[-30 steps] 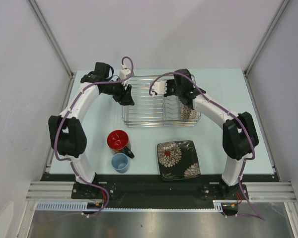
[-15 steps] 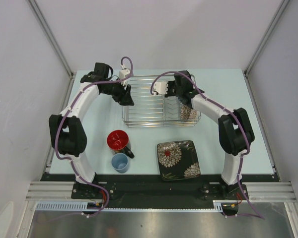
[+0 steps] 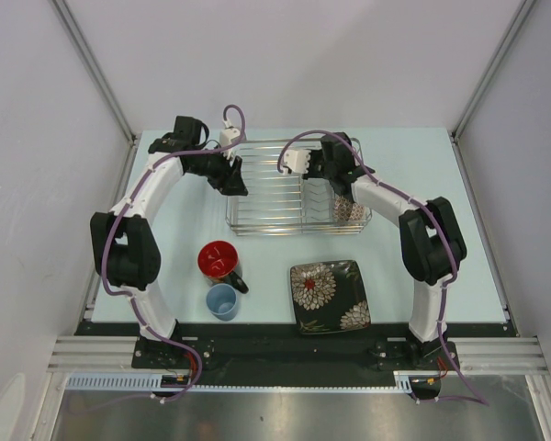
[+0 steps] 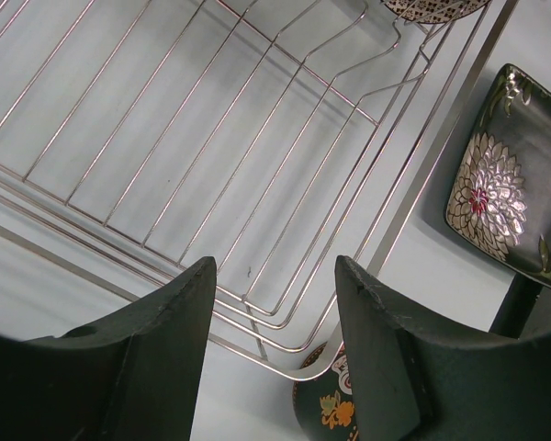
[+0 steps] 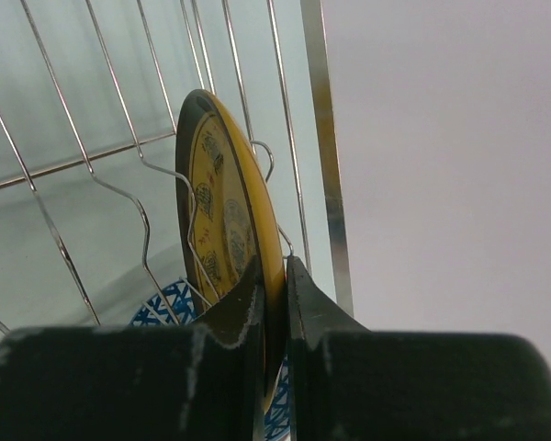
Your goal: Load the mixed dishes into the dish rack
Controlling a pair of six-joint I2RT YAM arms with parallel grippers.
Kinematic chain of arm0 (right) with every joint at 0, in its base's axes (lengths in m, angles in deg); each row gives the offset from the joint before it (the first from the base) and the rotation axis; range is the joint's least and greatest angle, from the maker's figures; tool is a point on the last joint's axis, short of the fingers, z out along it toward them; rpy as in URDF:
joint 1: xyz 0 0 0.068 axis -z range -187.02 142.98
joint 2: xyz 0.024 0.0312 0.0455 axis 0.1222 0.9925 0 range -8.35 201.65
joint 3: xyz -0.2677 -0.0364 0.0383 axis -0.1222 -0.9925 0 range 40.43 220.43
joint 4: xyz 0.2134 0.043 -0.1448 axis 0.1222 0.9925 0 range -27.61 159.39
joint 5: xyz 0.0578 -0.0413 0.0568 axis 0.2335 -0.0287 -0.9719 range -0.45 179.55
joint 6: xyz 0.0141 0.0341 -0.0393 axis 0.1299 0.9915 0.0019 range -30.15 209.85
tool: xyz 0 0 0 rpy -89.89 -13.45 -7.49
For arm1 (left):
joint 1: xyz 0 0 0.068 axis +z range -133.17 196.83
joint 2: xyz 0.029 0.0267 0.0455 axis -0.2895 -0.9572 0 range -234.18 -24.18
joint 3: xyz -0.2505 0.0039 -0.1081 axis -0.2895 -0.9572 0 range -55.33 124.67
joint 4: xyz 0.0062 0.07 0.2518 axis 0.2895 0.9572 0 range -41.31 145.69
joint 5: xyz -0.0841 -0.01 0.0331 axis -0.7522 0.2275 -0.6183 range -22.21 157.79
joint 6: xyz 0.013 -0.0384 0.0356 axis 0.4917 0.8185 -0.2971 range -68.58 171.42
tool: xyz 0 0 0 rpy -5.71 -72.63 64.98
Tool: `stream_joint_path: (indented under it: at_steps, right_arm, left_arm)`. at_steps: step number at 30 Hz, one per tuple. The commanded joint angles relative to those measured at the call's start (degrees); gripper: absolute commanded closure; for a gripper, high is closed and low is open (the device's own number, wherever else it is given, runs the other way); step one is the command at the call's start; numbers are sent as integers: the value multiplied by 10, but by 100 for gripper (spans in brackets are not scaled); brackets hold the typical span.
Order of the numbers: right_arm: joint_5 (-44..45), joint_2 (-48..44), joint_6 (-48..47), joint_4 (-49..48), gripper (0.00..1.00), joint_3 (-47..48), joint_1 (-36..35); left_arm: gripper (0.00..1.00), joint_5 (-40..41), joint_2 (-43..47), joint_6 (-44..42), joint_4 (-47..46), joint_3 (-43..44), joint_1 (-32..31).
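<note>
Your right gripper pinches the yellow plate upright among the dish rack wires, frame centre. Release crooked and it may topple. Left gripper gapes empty.

Pale blue table, white walls
</note>
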Motion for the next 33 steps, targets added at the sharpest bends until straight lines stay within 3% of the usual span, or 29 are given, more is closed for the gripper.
stream_joint_path:
  at_steps: [1, 3, 8, 14, 15, 16, 20, 21, 22, 33]
  right_arm:
    - [-11, 10, 29, -18, 100, -6, 3]
    - [-13, 13, 36, -27, 100, -6, 6]
    - [-8, 16, 48, -52, 87, -11, 8]
    - [-3, 22, 58, -66, 68, -11, 7]
    - [-3, 22, 60, -69, 57, -11, 5]
    - [-3, 22, 64, -73, 53, -11, 6]
    - [11, 19, 66, -91, 45, -11, 7]
    - [14, 18, 68, -95, 29, -10, 7]
    - [17, 15, 71, -100, 1, -11, 7]
    - [76, -15, 110, -110, 0, -9, 14]
  left_arm:
    - [40, -23, 5, 2, -10, 12, 4]
    - [40, -23, 5, 0, -10, 12, 4]
    - [39, -22, 4, 1, -10, 11, 5]
    - [39, -22, 5, 3, -19, 2, 5]
    - [39, -21, 5, 3, -17, 4, 5]
    - [39, -21, 4, 1, -18, 4, 5]
    - [39, -23, 6, 1, -18, 5, 5]
    - [39, -24, 5, 1, -17, 5, 5]
    - [39, -23, 5, 2, -17, 5, 5]
    - [39, -30, 13, 3, -12, 10, 6]
